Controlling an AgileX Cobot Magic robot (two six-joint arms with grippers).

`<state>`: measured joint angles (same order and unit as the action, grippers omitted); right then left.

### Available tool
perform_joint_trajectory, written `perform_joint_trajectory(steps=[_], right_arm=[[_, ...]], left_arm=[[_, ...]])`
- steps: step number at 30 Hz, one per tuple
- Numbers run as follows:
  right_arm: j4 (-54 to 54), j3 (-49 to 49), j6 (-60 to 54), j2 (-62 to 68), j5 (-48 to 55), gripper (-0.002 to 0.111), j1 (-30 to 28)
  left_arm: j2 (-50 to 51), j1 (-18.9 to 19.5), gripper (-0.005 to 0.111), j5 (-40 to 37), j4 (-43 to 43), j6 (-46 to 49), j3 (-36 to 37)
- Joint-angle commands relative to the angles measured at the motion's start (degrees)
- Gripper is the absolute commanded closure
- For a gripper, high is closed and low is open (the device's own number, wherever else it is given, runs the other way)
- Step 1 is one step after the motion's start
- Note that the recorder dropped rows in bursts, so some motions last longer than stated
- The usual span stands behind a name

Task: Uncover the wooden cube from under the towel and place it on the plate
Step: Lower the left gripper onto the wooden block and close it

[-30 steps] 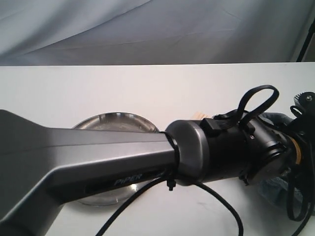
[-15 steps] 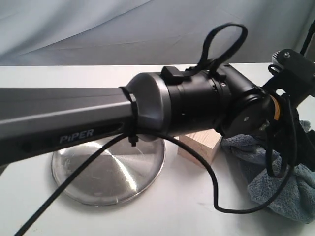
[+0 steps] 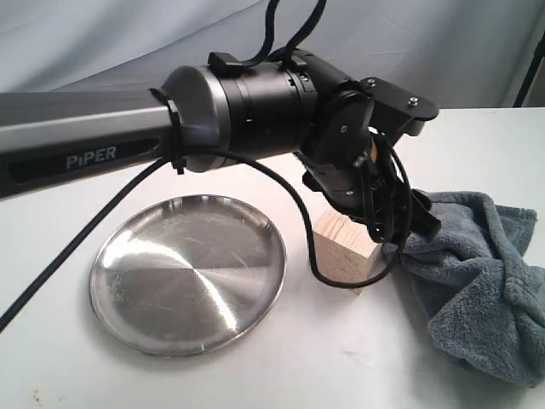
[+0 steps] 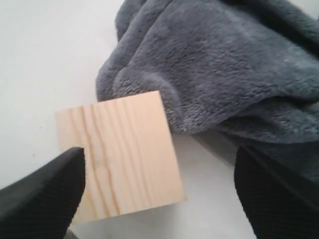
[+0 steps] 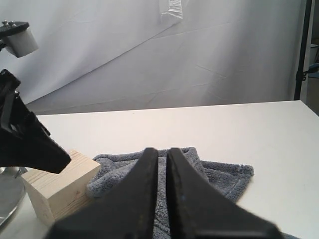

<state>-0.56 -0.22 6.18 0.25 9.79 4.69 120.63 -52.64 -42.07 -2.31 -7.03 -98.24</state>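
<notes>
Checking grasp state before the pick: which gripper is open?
The left gripper: it is spread wide over the cube. The right gripper is closed down to a thin slit.

Plate [image 3: 187, 285] left; cube [image 3: 345, 251] beside it; towel [image 3: 477, 281] right, touching cube.

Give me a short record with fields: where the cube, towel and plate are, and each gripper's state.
plate: bare, on the table
towel: bunched up on the table
wooden cube: uncovered, between plate and towel, touching the towel
left gripper: open, above the wooden cube
right gripper: shut, holding nothing
</notes>
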Motion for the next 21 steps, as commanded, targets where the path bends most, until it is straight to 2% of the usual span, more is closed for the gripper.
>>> perform_joint_trajectory(steps=[1,3,6,9,15,21], right_arm=[[0.25,0.22,-0.09,-0.25,-0.51,0.101,-0.12],[0.25,0.22,-0.09,-0.25,-0.51,0.101,-0.12],[0.25,0.22,-0.09,-0.25,-0.51,0.101,-0.12],[0.25,0.22,-0.09,-0.25,-0.51,0.101,-0.12],[0.25,0.22,-0.09,-0.25,-0.51,0.101,-0.12],[0.25,0.22,-0.09,-0.25,-0.51,0.101,-0.12]], left_arm=[[-0.47,1.8,0.029,-3.9,-1.06,-3.04,-0.07],[-0.47,1.91,0.027,-5.0,-2.87,-3.18,-0.07],[-0.47,1.91,0.015,-5.02,-4.91,-3.28,-0.07],[-0.34,1.91,0.01,-4.48,-4.93,-3.91,-0.07],[1.62,1.91,0.01,-3.52,-5.17,-7.19,-0.07],[2.56,1.79,0.01,0.7,-4.34,-11.04,-0.07]])
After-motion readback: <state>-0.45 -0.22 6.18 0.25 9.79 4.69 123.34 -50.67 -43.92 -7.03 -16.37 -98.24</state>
